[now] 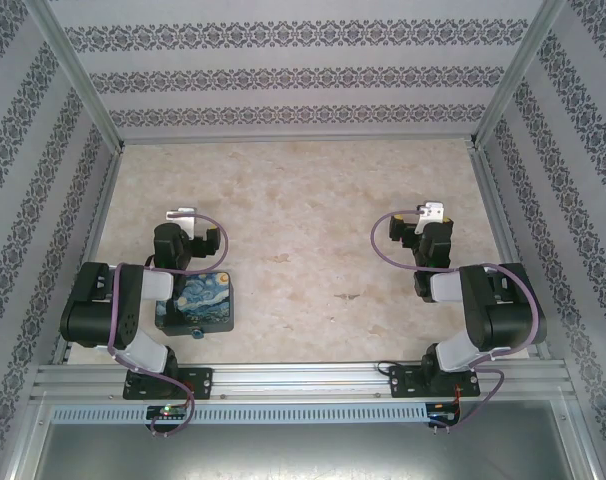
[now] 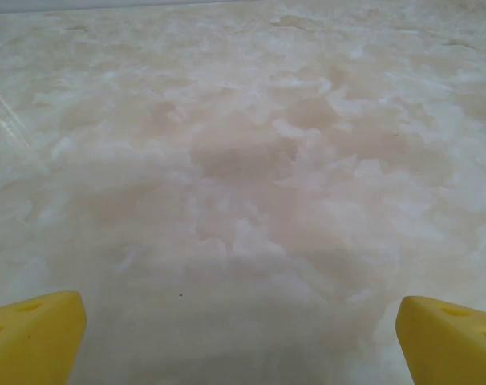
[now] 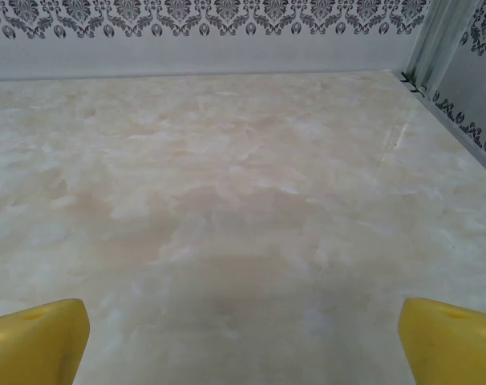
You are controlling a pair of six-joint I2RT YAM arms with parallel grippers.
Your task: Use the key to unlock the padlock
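Tabletop [image 1: 313, 220], padlock [image 1: 196, 330] nearer the robot's base than left claw [image 1: 183, 212]

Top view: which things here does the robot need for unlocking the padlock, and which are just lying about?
Needed: padlock, at the near edge of the box; key, not clearly seen; left gripper and right gripper, both open.
Just there: box; table; patterned walls.

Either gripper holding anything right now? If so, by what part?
Nothing held. Left gripper and right gripper are both open, with bare table between their fingers. The padlock sits at the painted box's near edge, untouched.
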